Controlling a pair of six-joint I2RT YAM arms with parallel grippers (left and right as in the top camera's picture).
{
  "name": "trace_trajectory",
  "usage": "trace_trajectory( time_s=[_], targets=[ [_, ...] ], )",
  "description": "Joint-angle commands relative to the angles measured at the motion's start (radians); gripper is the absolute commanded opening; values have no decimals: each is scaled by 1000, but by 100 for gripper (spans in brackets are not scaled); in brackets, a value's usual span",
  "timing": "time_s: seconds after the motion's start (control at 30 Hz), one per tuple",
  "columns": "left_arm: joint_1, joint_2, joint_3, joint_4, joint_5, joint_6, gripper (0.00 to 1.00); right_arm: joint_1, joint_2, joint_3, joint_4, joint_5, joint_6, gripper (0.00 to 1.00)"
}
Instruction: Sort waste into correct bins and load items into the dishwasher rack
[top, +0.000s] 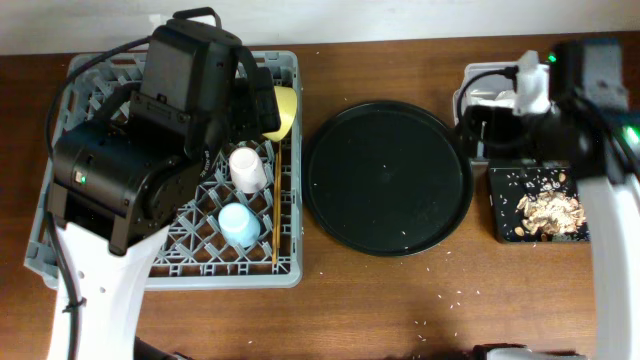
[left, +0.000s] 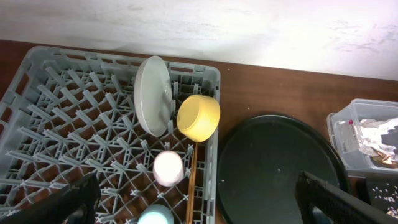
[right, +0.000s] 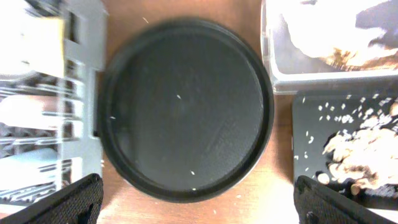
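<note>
The dishwasher rack stands at the left and also shows in the left wrist view. It holds the upright plate, the yellow bowl, the pink cup, the light blue cup and the chopsticks. My left gripper is open and empty, high above the rack. The clear tub holds napkins and wrappers. The black tray bin holds food scraps. My right gripper is open and empty above the round tray's right edge.
The large round black tray lies between rack and bins, with a few crumbs on it. Small crumbs are scattered on the wooden table in front of it. My left arm hides the rack's back left and the plate in the overhead view.
</note>
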Motion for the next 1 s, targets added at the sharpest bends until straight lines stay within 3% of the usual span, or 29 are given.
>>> trace_trajectory(
  time_s=[0.0, 0.07, 0.17, 0.23, 0.37, 0.5, 0.67, 0.77, 0.9, 0.97],
  targets=[
    [6, 2, -4, -2, -14, 16, 100, 25, -122, -42, -2, 29, -11, 98],
    [6, 2, -4, -2, -14, 16, 100, 29, -227, -146, 79, 102, -19, 99],
    [6, 2, -4, -2, -14, 16, 100, 52, -478, -534, 505, 25, -219, 98],
    [6, 2, -4, -2, -14, 16, 100, 74, -660, -840, 815, 8, -217, 99],
    [6, 2, -4, -2, -14, 16, 100, 77, -933, -1330, 1266, -59, -215, 98],
    [6, 2, -4, -2, -14, 16, 100, 103, -1110, -1608, 1515, 2, -122, 98],
    [6, 2, -4, -2, -14, 16, 100, 116, -1274, -1783, 1575, 75, -55, 98],
    [6, 2, -4, -2, -14, 16, 100, 114, -1317, -1784, 1515, 82, -60, 98],
    [6, 2, -4, -2, -14, 17, 100, 115, -1435, -1784, 1276, 86, -60, 99],
    [6, 2, -4, -2, -14, 16, 100, 115, -1440, -1784, 1276, 93, -58, 98]
  ],
)
